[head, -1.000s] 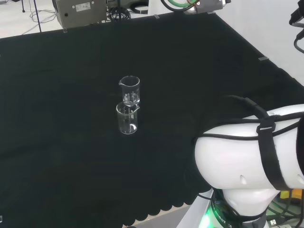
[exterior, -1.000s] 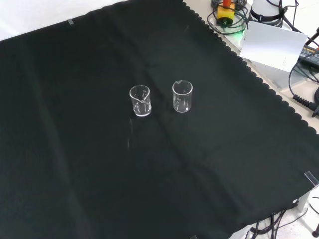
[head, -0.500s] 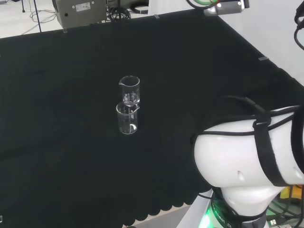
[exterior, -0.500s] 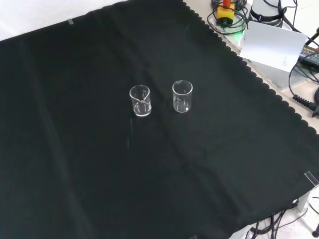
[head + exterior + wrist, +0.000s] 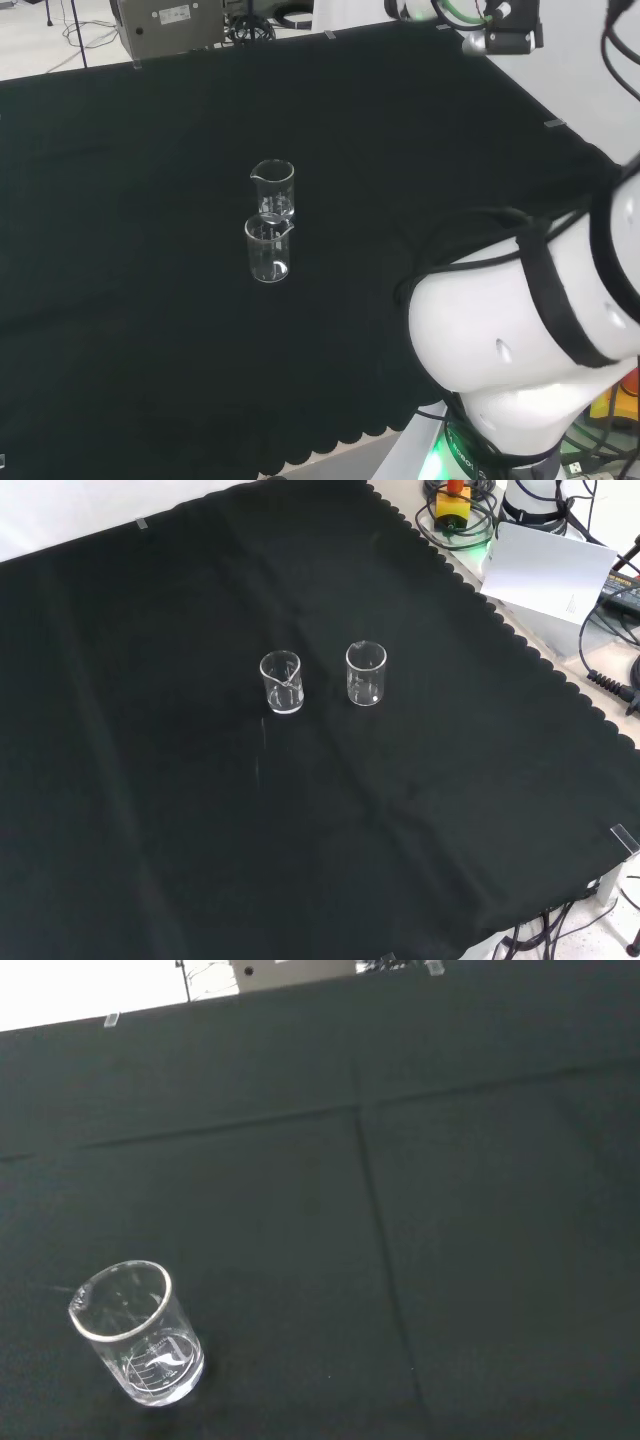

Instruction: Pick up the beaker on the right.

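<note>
2 beakers point(image 5: 365, 674) point(image 5: 281, 683) upright on cloth point(image 5: 150, 780) | contents unclear | hand state: cannot tell

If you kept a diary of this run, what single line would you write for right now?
phase: start | two beakers upright on cloth, apart | right beaker untouched | left beaker untouched | nothing lifted yet

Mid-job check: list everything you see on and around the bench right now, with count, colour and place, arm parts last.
Beakers: two, clear glass, upright mid-cloth; in the front view one left, one right, apart.
Cloth: one, black, covering the bench.
Grey box: one, beyond the cloth's far edge in the head view.
White sheet: one, off the cloth at the front view's top right.
Arm link: white with black straps, at the head view's lower right.
</note>
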